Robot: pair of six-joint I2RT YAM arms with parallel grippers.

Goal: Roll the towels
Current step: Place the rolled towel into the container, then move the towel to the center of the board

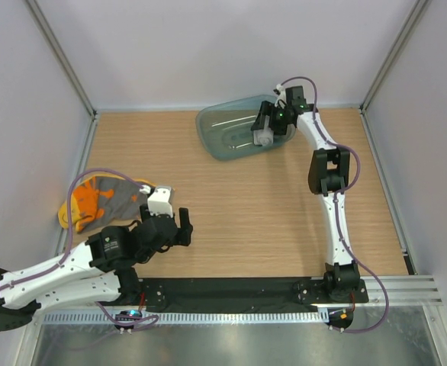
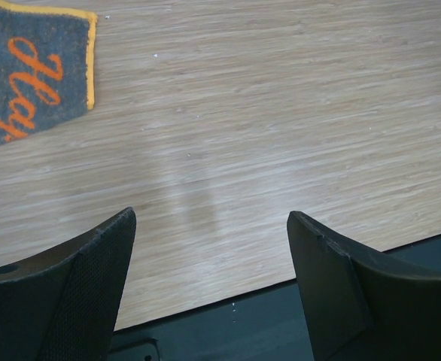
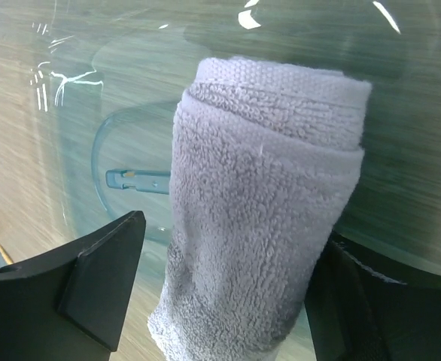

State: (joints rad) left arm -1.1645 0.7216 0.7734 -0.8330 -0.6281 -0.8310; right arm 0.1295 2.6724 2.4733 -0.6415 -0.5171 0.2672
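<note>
Your right gripper is spread wide around the rolled grey towel over the teal tray, with a gap at one finger. Your left gripper is wide open and empty, near the crumpled yellow-orange towel.

We see the grey towel rolled into a cylinder over the tray. The yellow-orange towel lies crumpled at the tabletop's left edge.

Left arm folded low, left gripper spread wide; right arm stretched forward, right gripper parted
</note>
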